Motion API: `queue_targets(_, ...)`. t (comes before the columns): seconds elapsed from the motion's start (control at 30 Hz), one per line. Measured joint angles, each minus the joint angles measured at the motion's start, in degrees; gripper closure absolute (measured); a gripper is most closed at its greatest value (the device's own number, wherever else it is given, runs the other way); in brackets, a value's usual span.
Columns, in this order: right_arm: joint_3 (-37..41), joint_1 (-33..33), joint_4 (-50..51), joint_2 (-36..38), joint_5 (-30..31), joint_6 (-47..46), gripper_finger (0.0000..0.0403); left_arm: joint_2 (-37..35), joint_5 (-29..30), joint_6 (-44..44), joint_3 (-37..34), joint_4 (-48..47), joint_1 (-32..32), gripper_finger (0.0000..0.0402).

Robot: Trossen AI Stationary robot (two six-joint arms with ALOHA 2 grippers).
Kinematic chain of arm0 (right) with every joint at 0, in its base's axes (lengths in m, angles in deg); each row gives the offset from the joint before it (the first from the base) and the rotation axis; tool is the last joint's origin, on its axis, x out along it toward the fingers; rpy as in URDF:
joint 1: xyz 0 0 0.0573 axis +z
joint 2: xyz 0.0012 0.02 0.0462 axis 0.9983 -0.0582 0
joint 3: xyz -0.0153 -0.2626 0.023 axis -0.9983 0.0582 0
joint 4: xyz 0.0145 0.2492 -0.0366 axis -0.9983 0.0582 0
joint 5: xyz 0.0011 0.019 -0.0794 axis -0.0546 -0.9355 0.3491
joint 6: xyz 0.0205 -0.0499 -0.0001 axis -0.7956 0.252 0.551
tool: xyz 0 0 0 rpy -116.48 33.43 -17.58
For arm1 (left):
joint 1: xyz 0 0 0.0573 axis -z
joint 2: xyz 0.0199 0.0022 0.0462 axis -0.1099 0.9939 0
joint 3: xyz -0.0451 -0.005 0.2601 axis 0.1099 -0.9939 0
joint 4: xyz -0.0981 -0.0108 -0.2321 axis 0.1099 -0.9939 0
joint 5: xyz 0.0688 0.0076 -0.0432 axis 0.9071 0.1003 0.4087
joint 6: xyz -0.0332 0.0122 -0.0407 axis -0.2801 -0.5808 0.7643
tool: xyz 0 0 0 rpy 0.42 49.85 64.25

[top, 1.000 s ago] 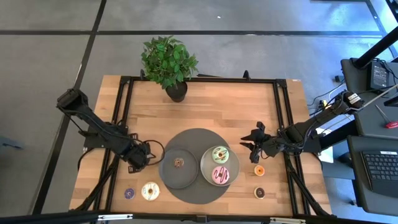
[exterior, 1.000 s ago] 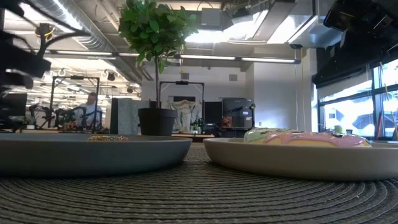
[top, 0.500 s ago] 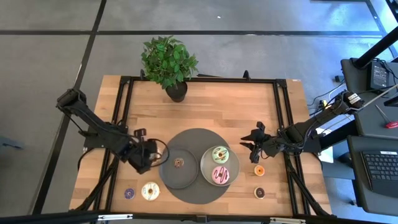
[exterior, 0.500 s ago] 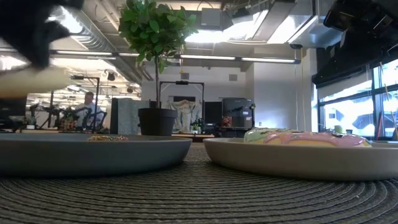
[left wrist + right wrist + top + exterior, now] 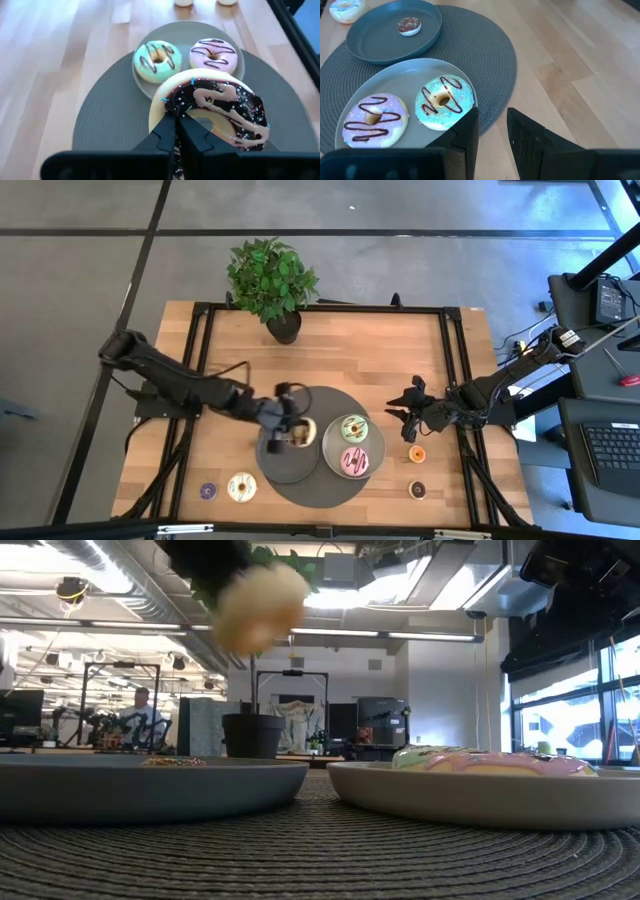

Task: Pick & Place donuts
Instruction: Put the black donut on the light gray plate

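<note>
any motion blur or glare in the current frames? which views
Low view: the chocolate donut in the left gripper is smeared by motion blur, and the ceiling lights are blown out. Left wrist view: the fingers and that donut are slightly soft. High view: the left arm and that donut are motion-blurred. Right wrist view looks clean.

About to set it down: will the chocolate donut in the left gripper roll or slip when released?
The chocolate donut probably stays stiff: pinched by its rim in the left gripper, it keeps its ring shape. Dropped on edge, a ring could roll; flat, likely not. It seems light.
</note>
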Motion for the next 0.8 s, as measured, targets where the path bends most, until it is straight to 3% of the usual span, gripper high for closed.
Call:
queue_targets(0.17, 0.00, 0.00, 0.00, -0.01, 0.02, 0.00, 0.0299, 8.90, -7.14, -4.51, 4.32, 3.40, -4.27, 0.0398)
queue_targets(0.6, 0.00, 0.00, 0.17, 0.00, 0.02, 0.17, 0.0299, 29.10, -10.71, -7.78, 27.57, -10.95, -6.72, 0.0398)
queue_targets(0.8, 0.00, 0.00, 0.32, -0.02, 0.02, 0.17, 0.0299, 33.46, -11.63, -8.51, 32.78, -13.72, -6.76, 0.0398)
